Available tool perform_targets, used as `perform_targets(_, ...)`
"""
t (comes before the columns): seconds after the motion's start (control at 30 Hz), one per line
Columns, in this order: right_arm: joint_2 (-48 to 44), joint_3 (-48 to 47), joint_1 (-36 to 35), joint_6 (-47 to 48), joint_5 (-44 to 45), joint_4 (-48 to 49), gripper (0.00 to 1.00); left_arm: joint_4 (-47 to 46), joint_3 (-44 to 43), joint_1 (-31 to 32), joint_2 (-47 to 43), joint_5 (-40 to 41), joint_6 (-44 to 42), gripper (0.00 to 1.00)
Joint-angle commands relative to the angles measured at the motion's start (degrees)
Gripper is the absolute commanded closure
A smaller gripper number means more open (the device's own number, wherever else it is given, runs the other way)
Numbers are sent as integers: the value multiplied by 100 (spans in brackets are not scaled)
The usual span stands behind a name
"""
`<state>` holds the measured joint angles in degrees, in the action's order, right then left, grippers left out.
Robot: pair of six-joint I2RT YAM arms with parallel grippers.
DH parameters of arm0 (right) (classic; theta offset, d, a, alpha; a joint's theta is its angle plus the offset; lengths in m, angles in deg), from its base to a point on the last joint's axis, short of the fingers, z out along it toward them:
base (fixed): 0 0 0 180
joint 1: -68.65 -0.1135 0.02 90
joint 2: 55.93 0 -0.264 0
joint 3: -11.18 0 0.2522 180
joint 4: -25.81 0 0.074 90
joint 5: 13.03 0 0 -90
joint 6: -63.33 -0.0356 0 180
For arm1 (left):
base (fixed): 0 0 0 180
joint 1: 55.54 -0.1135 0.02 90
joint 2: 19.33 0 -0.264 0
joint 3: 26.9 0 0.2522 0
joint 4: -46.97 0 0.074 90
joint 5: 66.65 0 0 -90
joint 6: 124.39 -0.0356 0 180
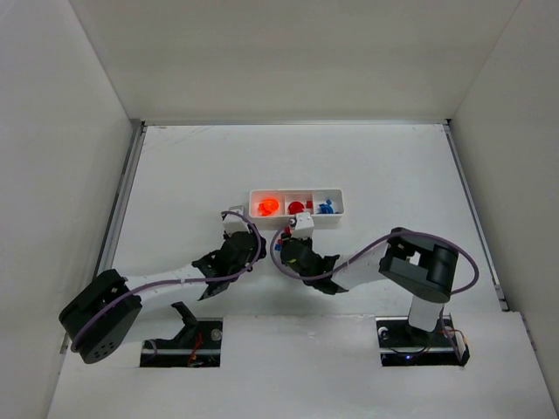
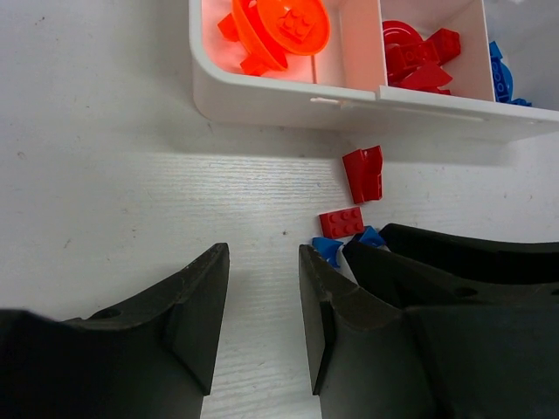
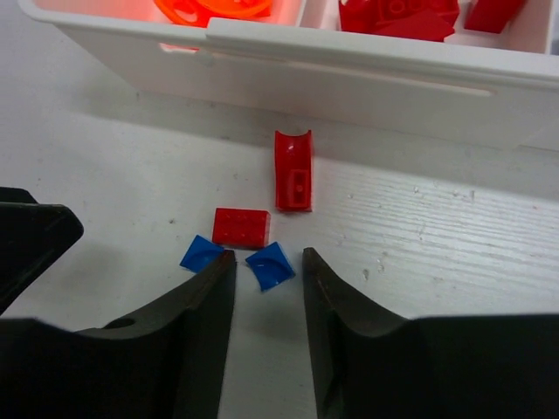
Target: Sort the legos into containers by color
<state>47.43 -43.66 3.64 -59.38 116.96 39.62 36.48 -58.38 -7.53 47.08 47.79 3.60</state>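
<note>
Legos here are tiny glossy plastic pieces in red, blue and bright orange. Four lie loose on the table, close in front of the white tray. A red curved piece is nearest its wall and a red studded brick lies just beside that. A blue tile and a second blue tile lie nearest the arms.

The tray's three compartments hold orange round pieces, red pieces and blue pieces. The right gripper stands partly open, its tips straddling the first blue tile without clamping it. The left gripper sits just beside it, fingers narrowly apart over bare table, holding nothing.
</note>
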Motion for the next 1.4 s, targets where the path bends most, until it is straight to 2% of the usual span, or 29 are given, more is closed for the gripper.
perform_targets(0.0,212,-23,90,54,-474,64,61,-220,-100,2,29,60,-12,65)
perform_targets(0.13,98,126,99,-25,-440,73,72,-220,-206,55,170,43,-20,64)
perform_targets(0.23,-165,380,55,-174,-247,73,75,-220,-276,107,275,95,-21,63)
perform_targets(0.4,-911,925,-191,-411,35,21,76,-369,-346,178,399,95,-29,59)
perform_targets(0.6,-2282,1339,-218,-535,132,-374,76,-466,-636,301,697,122,-187,59)
perform_targets(0.73,-3100,1296,220,-430,53,-875,76,-668,-856,301,1074,236,-591,59)
perform_targets(0.83,-3496,1173,799,-211,-209,-1052,76,-783,-988,283,1365,210,-750,59)
perform_targets(1.03,-3410,865,1952,-8,-887,-1035,76,-783,-1392,468,1752,218,-794,58)
perform_targets(1.2,-3050,391,2453,247,-1177,-1078,75,-687,-1813,573,2129,393,-882,57)
perform_targets(1.37,-2645,118,2647,476,-1274,-1096,74,-362,-2201,679,2490,675,-891,58)
